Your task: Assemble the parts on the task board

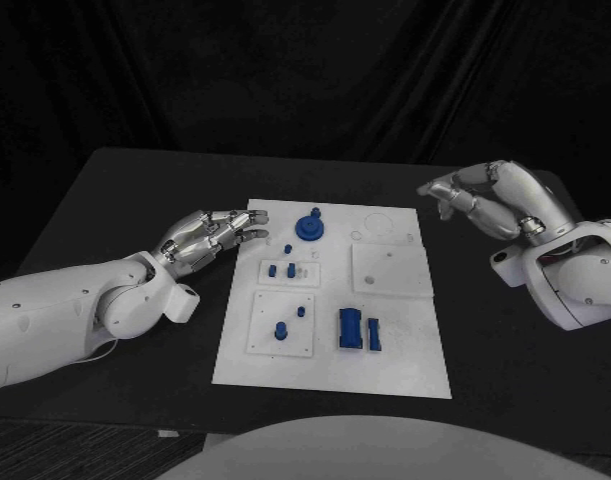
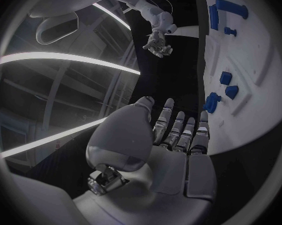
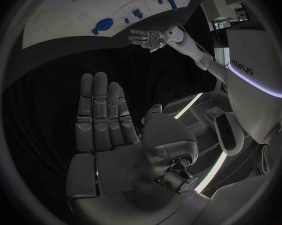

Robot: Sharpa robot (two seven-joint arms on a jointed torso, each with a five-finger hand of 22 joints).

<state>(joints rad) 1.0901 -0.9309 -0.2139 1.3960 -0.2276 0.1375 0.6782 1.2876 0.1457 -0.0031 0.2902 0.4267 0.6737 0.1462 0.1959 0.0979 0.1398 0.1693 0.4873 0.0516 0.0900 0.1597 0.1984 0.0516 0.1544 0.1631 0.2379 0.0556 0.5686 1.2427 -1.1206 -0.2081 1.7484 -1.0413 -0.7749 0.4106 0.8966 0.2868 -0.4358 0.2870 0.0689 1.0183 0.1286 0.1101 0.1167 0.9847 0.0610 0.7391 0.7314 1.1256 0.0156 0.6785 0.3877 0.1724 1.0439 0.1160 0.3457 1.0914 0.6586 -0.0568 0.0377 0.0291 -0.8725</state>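
Judged assembly barely begun: blue parts (image 1: 356, 330) lay scattered on task board (image 1: 392, 375) at table centre; left hand (image 1: 212, 235) at 9 o'clock, right hand (image 1: 485, 200) at 2 o'clock, both released, empty.

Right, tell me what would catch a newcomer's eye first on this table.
The white task board stands out first, lying in the middle of the black table with small blue parts scattered over it. Next come the two silver hands flanking its far end: the left hand beside its left edge, the right hand above its far right corner. Both have their fingers apart and hold nothing.
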